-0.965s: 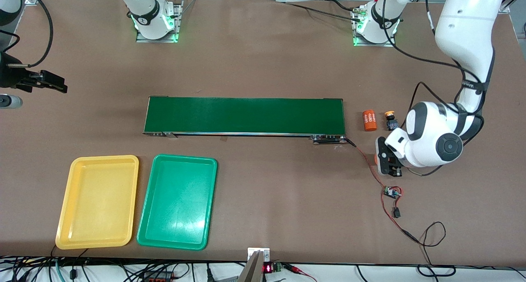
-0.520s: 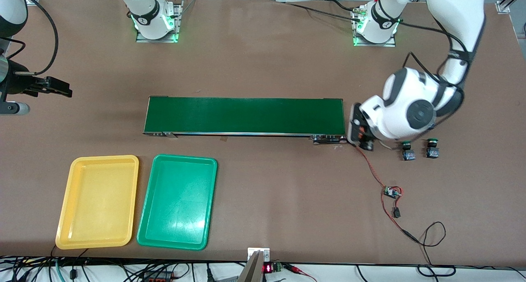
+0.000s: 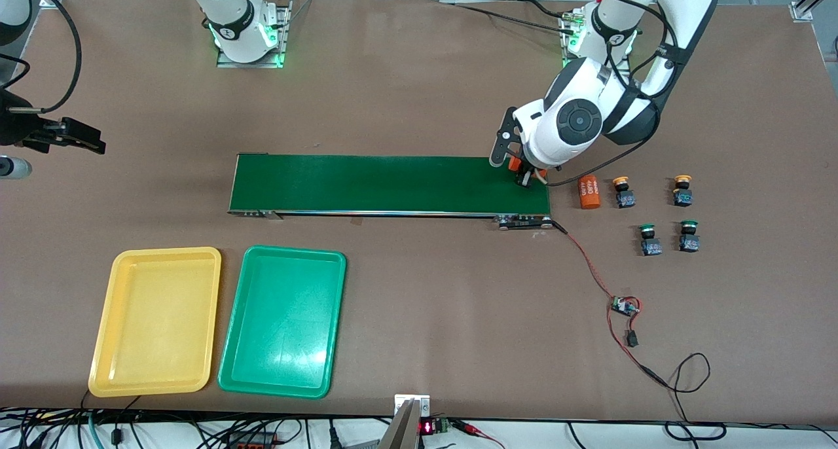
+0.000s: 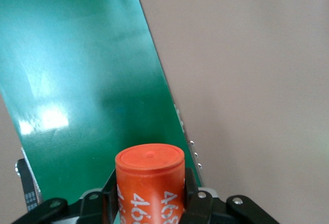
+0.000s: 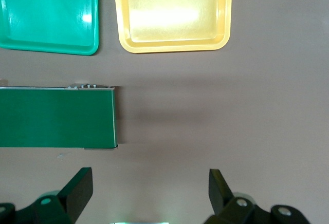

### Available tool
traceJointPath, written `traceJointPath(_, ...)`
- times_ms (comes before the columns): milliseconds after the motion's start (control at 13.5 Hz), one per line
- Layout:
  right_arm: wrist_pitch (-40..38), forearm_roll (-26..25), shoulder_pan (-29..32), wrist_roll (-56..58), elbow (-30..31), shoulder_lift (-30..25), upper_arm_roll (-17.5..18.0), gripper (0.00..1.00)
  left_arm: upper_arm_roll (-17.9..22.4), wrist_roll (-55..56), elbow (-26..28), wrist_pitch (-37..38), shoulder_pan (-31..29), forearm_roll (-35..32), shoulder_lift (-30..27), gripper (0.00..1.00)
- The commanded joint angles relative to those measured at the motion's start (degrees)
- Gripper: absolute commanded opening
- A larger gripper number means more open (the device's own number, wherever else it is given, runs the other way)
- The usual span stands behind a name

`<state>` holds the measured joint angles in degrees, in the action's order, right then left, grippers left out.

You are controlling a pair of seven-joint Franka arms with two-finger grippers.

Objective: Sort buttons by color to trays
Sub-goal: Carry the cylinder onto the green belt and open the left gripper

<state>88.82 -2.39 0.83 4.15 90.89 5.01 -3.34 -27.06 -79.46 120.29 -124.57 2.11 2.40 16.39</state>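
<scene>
Four buttons sit on the bench past the left arm's end of the conveyor belt (image 3: 389, 184): two yellow-orange buttons (image 3: 622, 192) (image 3: 682, 190) in a row farther from the front camera, two green buttons (image 3: 649, 239) (image 3: 688, 235) nearer. An orange cylinder (image 3: 589, 192) lies just beside the nearest yellow-orange one, white digits on its side, possibly "4680". The yellow tray (image 3: 157, 321) and green tray (image 3: 283, 320) lie side by side toward the right arm's end, nearer the camera than the belt. The left tool (image 3: 524, 172) pinches a second orange cylinder (image 4: 149, 183), printed "46…", over the belt's end; half a second ago it hung off that end, covering the yellow-orange buttons. The right tool (image 5: 149, 188) waits with fingers spread wide, over bare bench.
</scene>
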Motion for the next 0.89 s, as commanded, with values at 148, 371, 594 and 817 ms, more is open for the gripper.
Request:
traceJointPath(148,-1.0,1.2,0.7,-0.1,-0.7,-0.3,0.1,1.00,-0.2,-0.3,0.7,-6.4,-0.7,-3.2,4.0,0.01)
traceJointPath(371,-1.3,1.2,0.7,-0.1,-1.2,-0.3,-0.2,1.00,0.0,0.1,0.7,-10.5,-0.4,-5.2,5.8,0.23)
traceJointPath(594,-1.3,1.3,0.7,-0.1,-1.4,-0.3,-0.2,1.00,-0.1,-0.4,0.7,-10.1,-0.6,-5.3,1.8,1.00)
traceJointPath(817,-1.3,1.2,0.7,-0.1,-1.4,-0.3,-0.3,1.00,1.6,-0.4,0.6,-11.0,-3.6,-5.0,-3.0,1.00)
